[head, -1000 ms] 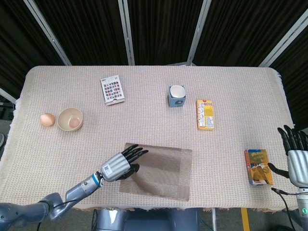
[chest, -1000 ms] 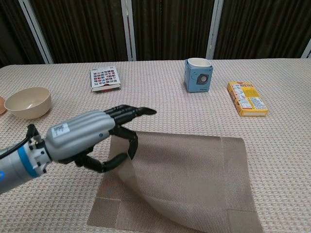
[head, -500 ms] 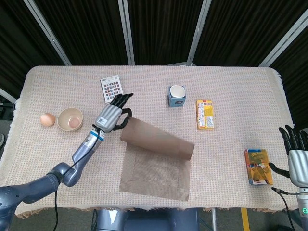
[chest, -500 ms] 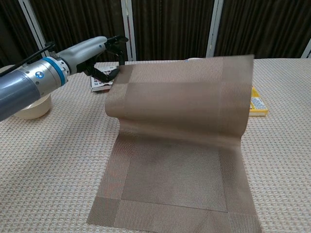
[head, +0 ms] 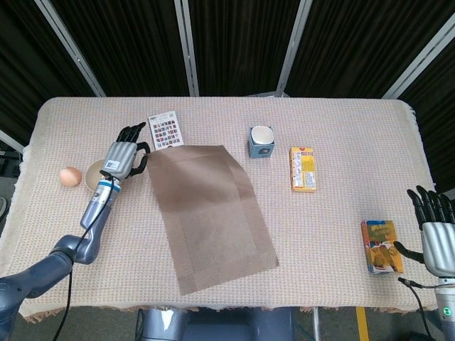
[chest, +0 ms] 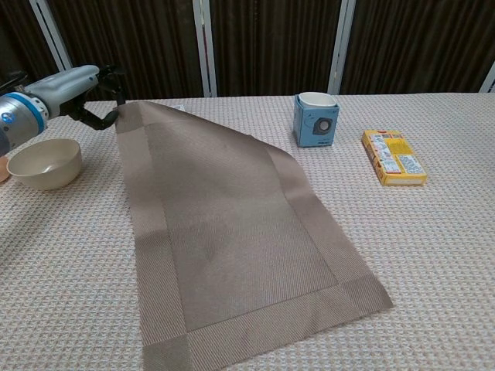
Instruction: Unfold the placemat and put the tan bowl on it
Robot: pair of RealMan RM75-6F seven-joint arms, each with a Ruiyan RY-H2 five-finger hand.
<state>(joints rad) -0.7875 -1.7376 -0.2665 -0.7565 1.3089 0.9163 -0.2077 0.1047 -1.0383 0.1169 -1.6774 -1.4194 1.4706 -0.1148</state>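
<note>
The brown placemat [head: 210,213] [chest: 232,232] lies unfolded and skewed across the table's middle, its far left corner still lifted. My left hand [head: 122,156] [chest: 73,86] pinches that corner, raised above the table just right of the tan bowl [head: 92,177] [chest: 42,164]. The bowl stands on the tablecloth left of the mat, partly hidden by my left hand in the head view. My right hand [head: 434,234] hangs off the table's right edge with fingers spread, holding nothing.
An egg [head: 70,176] lies left of the bowl. A card of stamps [head: 165,130] sits behind the mat, a blue mug [head: 261,142] [chest: 315,120] and a yellow box [head: 303,169] [chest: 394,156] to its right. An orange box [head: 382,246] lies near my right hand.
My left hand has swept the mat's corner up and over to the far left, opening the folded mat out flat. The right hand has barely moved.
</note>
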